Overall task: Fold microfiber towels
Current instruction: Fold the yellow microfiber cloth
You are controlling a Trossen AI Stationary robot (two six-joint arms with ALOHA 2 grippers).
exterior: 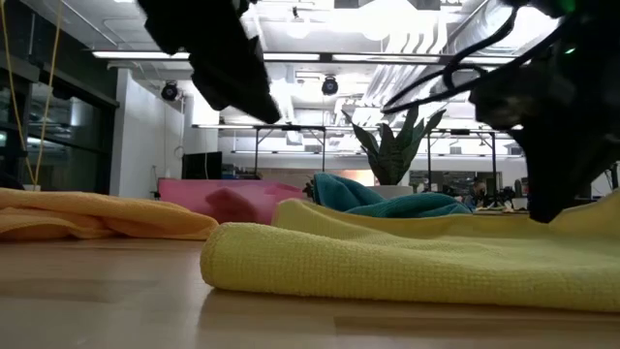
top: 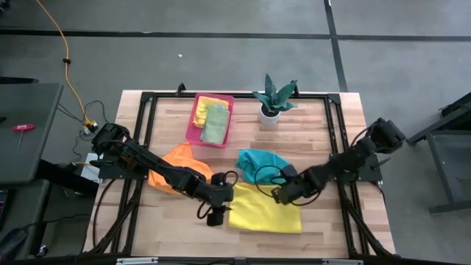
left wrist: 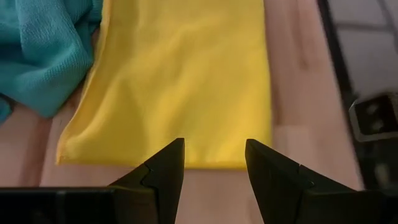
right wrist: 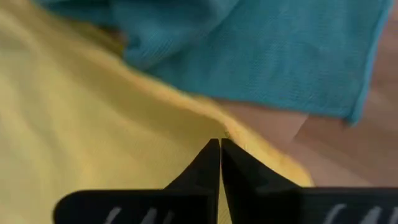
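Right gripper (right wrist: 219,144) clenched on the far edge of the yellow towel (top: 265,208), right where it meets the teal towel (top: 261,163). Left gripper (left wrist: 214,163) released, jaws apart, hovering just off the yellow towel's left edge. Yellow towel lies flat at table (top: 324,125) front-centre; orange towel (top: 175,162) to its left.

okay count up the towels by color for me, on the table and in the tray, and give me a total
Yellow towels: 2, one flat on the table, one in the pink tray
Orange towel: 1
Teal towel: 1
Light green towel: 1, in the tray
Total: 5
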